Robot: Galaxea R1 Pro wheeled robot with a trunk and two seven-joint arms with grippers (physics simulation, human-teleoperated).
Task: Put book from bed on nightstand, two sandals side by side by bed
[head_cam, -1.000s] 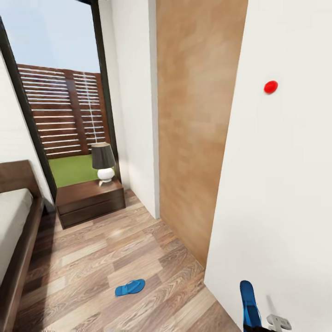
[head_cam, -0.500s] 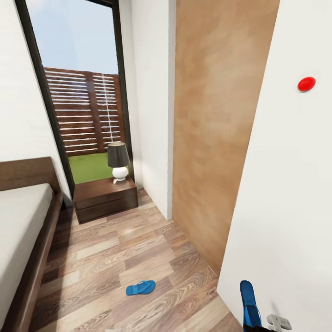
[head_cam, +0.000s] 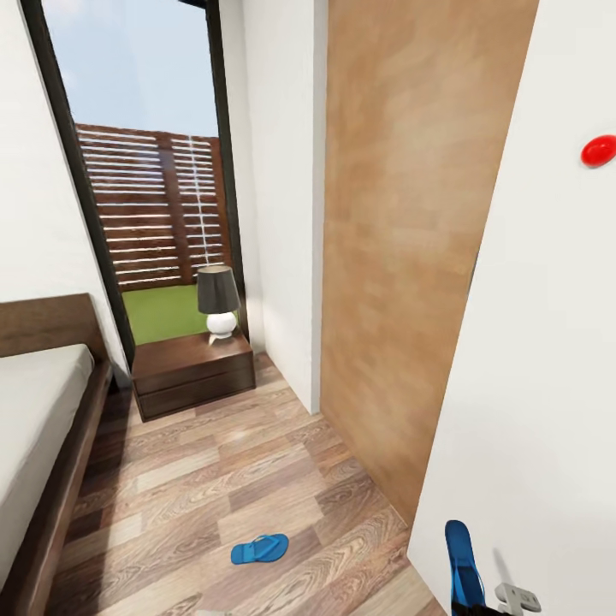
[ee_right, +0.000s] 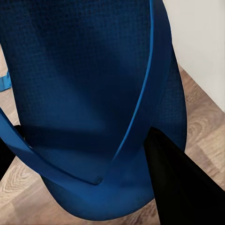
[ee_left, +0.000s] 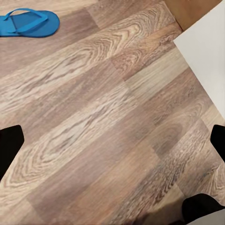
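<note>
From the head camera the bed is cut off at 9 o'clock, showing just a strip of pale mattress and the dark frame, and no book can be made out on that strip. One nightstand stands past the bed's head below the tall window, with one table lamp on top. Two blue sandals show: one sandal on the floor lies flat at 6 o'clock, well apart from the bed; the held sandal stands upright at 5 o'clock beside the white wall, its lower end cut off by the frame edge. A red dot sits on that wall at 2 o'clock. Since half a second ago the whole picture has shifted slightly, so the camera moved. In the left wrist camera the left gripper stands wide apart, holding nothing, over the plank floor, the floor sandal near one corner. In the right wrist camera the right gripper clamps the held sandal, its fingers partly hidden behind the sole.
</note>
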